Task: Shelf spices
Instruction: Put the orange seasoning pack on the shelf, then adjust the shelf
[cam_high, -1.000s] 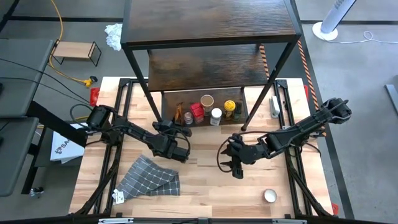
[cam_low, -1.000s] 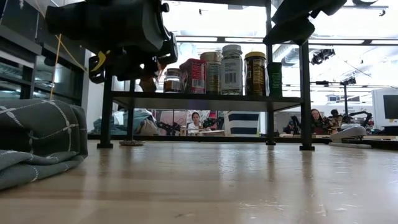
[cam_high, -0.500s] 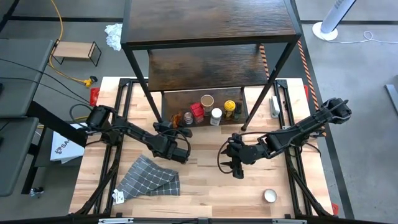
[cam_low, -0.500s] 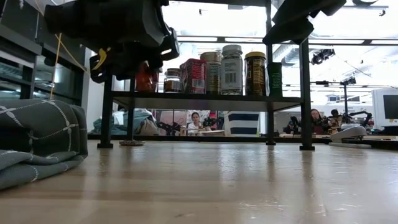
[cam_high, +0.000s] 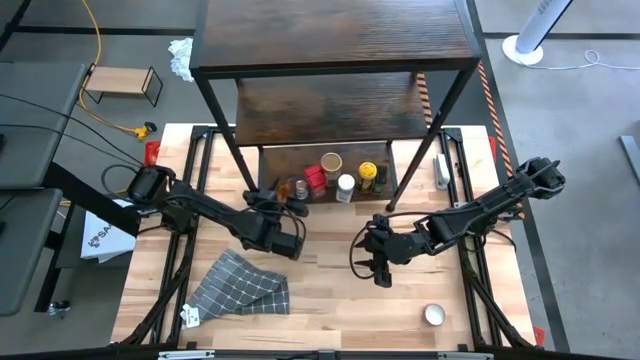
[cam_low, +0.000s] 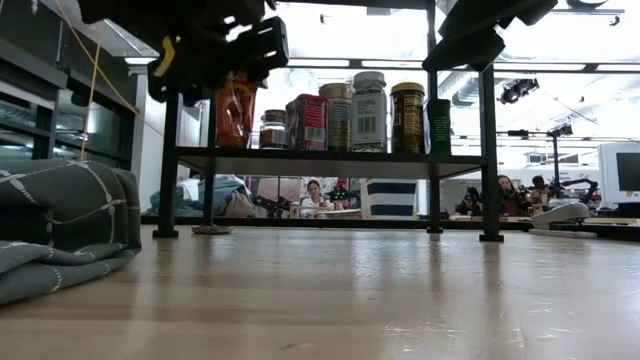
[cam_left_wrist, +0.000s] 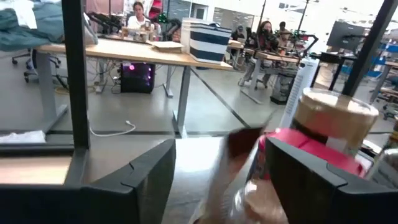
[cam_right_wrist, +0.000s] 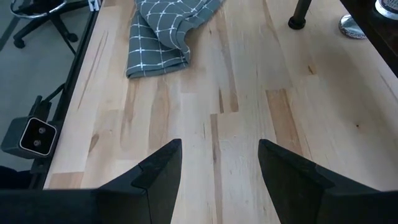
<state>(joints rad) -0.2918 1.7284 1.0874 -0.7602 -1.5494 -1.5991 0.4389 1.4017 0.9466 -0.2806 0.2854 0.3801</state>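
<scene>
Seven spices (cam_high: 335, 177) now stand in a row on the shelf's (cam_high: 330, 100) lowest board. The left tool (cam_high: 277, 196), fingers parted around the leftmost jar (cam_low: 236, 108), is releasing it. The right tool (cam_high: 371, 262) waits open at five o'clock. Next, probably: the tin (cam_high: 434, 315) on the surface (cam_high: 330, 305).

The left arm, dark and jointed, reaches in from the bench's left edge, its hand (cam_high: 283, 208) pointed toward the back, fingers (cam_left_wrist: 146, 180) parted (a clear gap shows between them from the wrist). The right arm stretches from the right edge toward the middle, elbow low, its hand (cam_high: 366, 258) hanging over bare wood with the fingers (cam_right_wrist: 163, 168) spread apart, gripping nothing.
</scene>
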